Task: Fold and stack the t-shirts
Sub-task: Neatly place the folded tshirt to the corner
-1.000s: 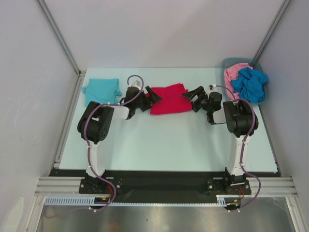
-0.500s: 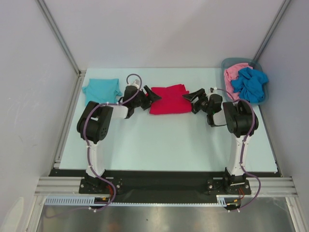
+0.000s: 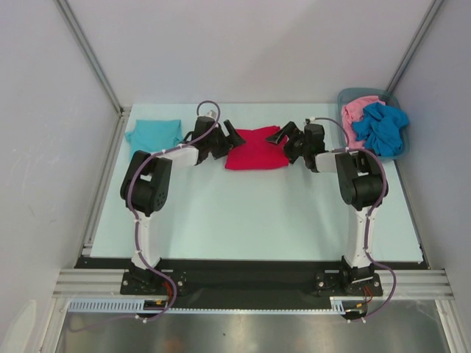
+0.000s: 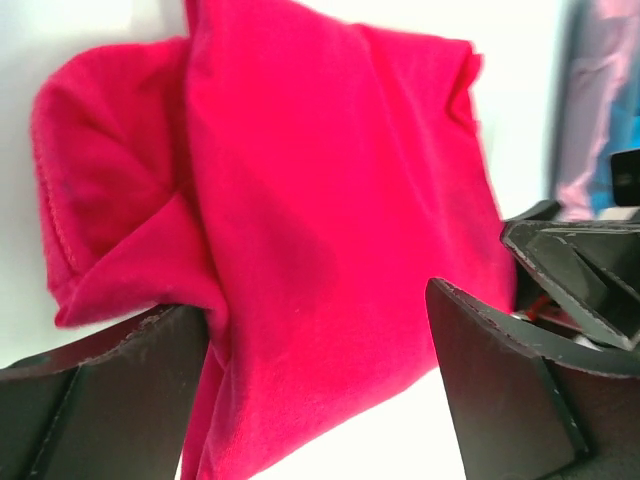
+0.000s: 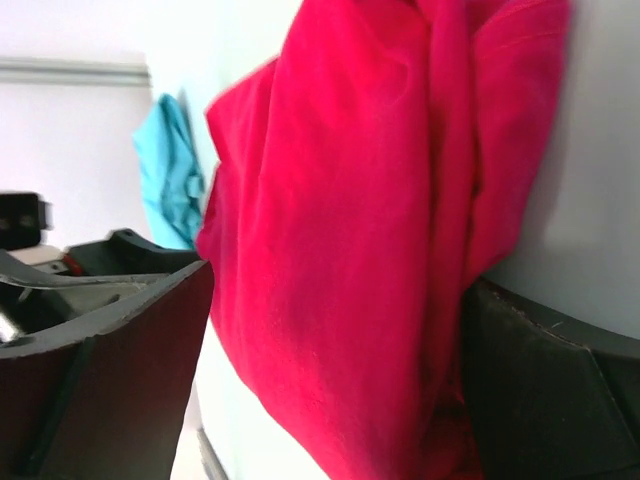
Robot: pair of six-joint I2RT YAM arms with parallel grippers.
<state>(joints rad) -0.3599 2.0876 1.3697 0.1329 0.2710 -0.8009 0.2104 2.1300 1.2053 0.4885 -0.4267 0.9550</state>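
Observation:
A folded bright red t-shirt [image 3: 255, 149] lies at the middle of the table's far half. My left gripper [image 3: 229, 140] is open at its left end, and the cloth [image 4: 320, 200] lies between the wide-apart fingers [image 4: 100, 400]. My right gripper [image 3: 280, 140] is open at its right end, with the red cloth [image 5: 370, 220] filling the gap between its fingers [image 5: 100, 370]. Both sets of jaws touch the shirt's edges. A folded light teal t-shirt [image 3: 155, 134] lies at the far left. Pink [image 3: 358, 108] and deeper blue [image 3: 379, 125] t-shirts lie crumpled in the bin.
The grey plastic bin [image 3: 401, 153] stands at the far right corner, close to my right arm. Enclosure walls and metal posts border the table on the left, right and back. The teal shirt also shows in the right wrist view [image 5: 170, 170].
Both grippers have moved toward the far side along the red shirt's ends and closed in on it. The shirt now sits between both sets of open jaws.

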